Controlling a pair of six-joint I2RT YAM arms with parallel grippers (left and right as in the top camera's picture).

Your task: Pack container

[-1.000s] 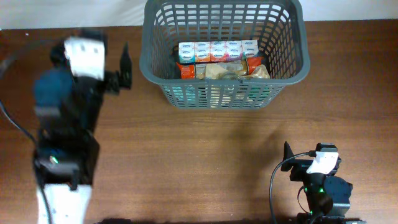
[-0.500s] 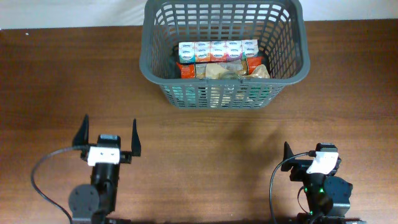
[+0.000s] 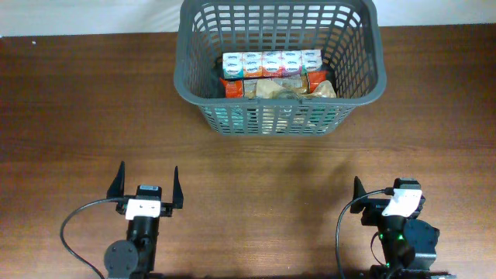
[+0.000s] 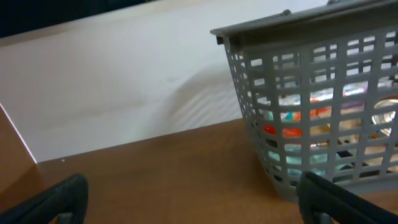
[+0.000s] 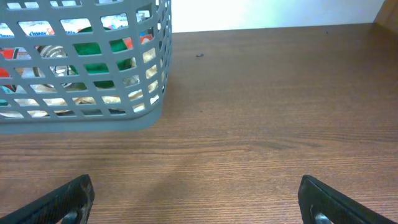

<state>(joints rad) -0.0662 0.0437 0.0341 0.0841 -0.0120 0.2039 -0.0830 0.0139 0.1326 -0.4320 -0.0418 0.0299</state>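
The dark grey slotted basket [image 3: 183, 85] stands at the back middle of the table. It holds a row of small white cartons [image 3: 271, 63], an orange pack [image 3: 232, 87] and a tan bag [image 3: 283, 89]. My left gripper [image 3: 147, 184] is open and empty at the front left, far from the basket. In the left wrist view the gripper [image 4: 196, 205] points at the basket's left corner [image 4: 249, 99]. My right gripper [image 3: 387, 194] is open and empty at the front right. In the right wrist view the gripper [image 5: 199, 202] faces the basket's right end [image 5: 81, 118].
The brown wooden table [image 3: 256, 178] lies between the grippers and the basket. A white wall [image 4: 112, 81] rises behind the table's far edge. Black cables [image 3: 74, 225] loop beside each arm base at the front.
My left arm has drawn back from beside the basket's left side to the front left of the table, gripper open and empty. The right arm has not moved.
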